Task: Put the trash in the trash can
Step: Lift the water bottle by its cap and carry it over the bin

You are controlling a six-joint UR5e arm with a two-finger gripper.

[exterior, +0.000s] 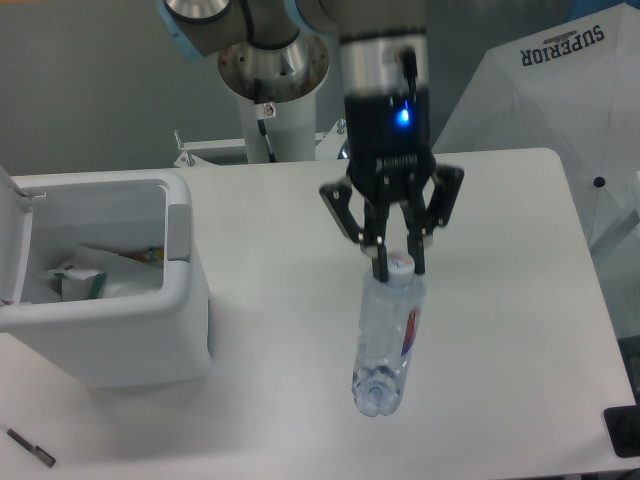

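Note:
A clear plastic water bottle (388,335) with a red-white label and white cap hangs in the air above the middle of the white table (500,230). My gripper (398,266) is shut on the bottle at its cap, with the bottle's base pointing down toward the camera. At the left stands the trash can (130,330), a big white bin with its lid (12,235) swung open. Inside it lie some paper and packaging scraps (85,278). The bottle is well to the right of the can's rim.
A dark pen (30,447) lies at the table's front left corner. A white umbrella marked SUPERIOR (560,90) stands beyond the right rear edge. A black object (625,430) pokes in at the right front corner. The arm's base column (275,120) rises behind the table.

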